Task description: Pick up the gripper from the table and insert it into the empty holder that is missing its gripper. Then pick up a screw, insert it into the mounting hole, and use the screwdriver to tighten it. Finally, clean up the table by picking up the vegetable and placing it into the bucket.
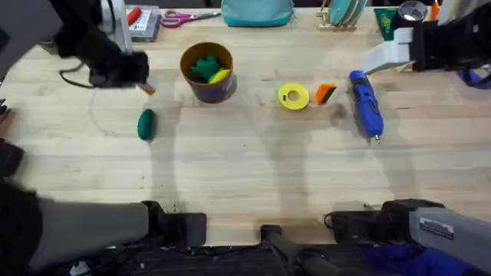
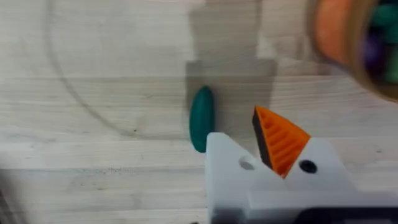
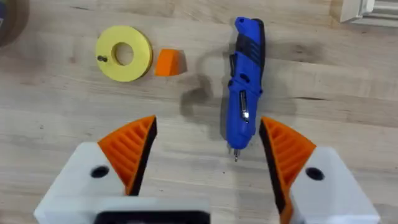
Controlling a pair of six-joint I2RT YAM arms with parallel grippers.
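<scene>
Overhead, a pale wooden tabletop [image 1: 245, 165] runs the width of the view, with red-handled scissors [image 1: 180, 17], a teal bag [image 1: 257, 11] and a dish rack [image 1: 343, 14] lined up along its far edge.

At the far left, the left arm reaches out over the boards; its jaws [image 1: 146, 87] hang just beyond the vegetable [image 1: 146, 124], a dark green oval lying on bare wood. In the left wrist view one finger carries an orange ribbed pad [image 2: 281, 140] while the other is a plain white holder [image 2: 233, 165] — these jaws are together. The vegetable [image 2: 201, 118] lies just past the white holder.

Toward the middle stands the bucket [image 1: 207, 73], already holding a bright green leafy toy [image 1: 204, 67] and a yellow toy [image 1: 219, 76]. Further right lie a flat yellow ring [image 1: 293, 96], the small orange gripper [image 1: 326, 93] just beside it, then the blue screwdriver [image 1: 366, 103], its tip pointing toward the arms' bases.

At the far right another robot arm [image 1: 430, 46] stretches in from the edge, its white finger mount [image 1: 387, 55] near the screwdriver's butt.

In the right wrist view the right arm's jaws [image 3: 208, 146] are wide apart, hovering above the screwdriver's tip — gripping nothing.
</scene>
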